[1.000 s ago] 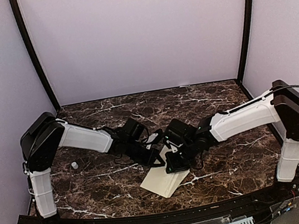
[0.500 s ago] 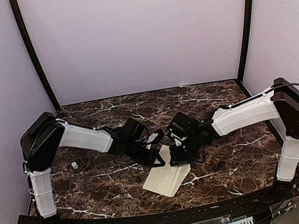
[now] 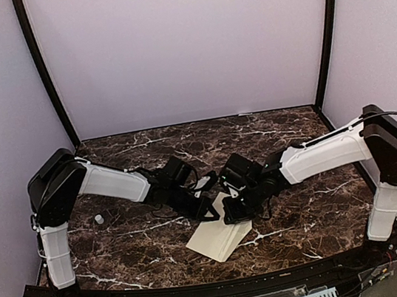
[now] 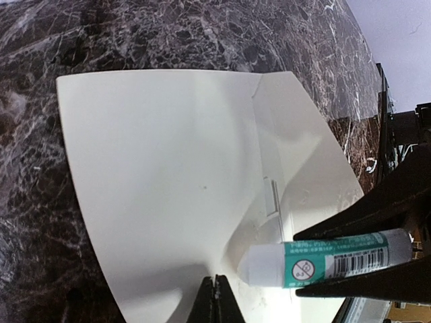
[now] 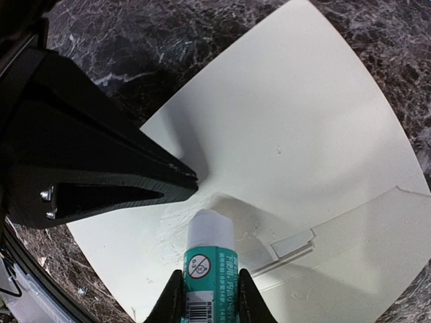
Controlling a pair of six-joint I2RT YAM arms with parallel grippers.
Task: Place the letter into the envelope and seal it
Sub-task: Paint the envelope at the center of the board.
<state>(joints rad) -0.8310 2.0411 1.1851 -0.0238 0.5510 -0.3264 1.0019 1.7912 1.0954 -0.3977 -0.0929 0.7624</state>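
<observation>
**Desk:** Where is the envelope sitting for you?

**Operator:** I'm seeing the envelope (image 3: 218,240) lying flat on the table (image 3: 312,210), midway between the two arms. Both grippers are working over its far end.

**Desk:** And the grippers?

**Operator:** I'm pressing the left gripper (image 4: 217,296) tips-down on the paper, its fingers closed together with nothing between them. The right gripper (image 5: 209,296) is clamping a glue stick (image 5: 210,250), set narrow around the barrel.

**Desk:** Which way is the work lying from the stick?

**Operator:** Straight ahead. The stick's long axis is running out along the right fingers, with its white tip forward at the paper, just beside the left tips. So I'm judging that the right arm is spreading the glue while the left is pinning the paper down.

**Desk:** The letter?

**Operator:** I'm not finding a separate sheet anywhere. Thin paper edges are showing at the flap fold. I'm guessing it's inside, but I cannot tell.

**Desk:** Counts?

**Operator:** I'm counting one envelope and one glue stick. There's also one small white thing (image 3: 98,219), well apart to the left.
</observation>
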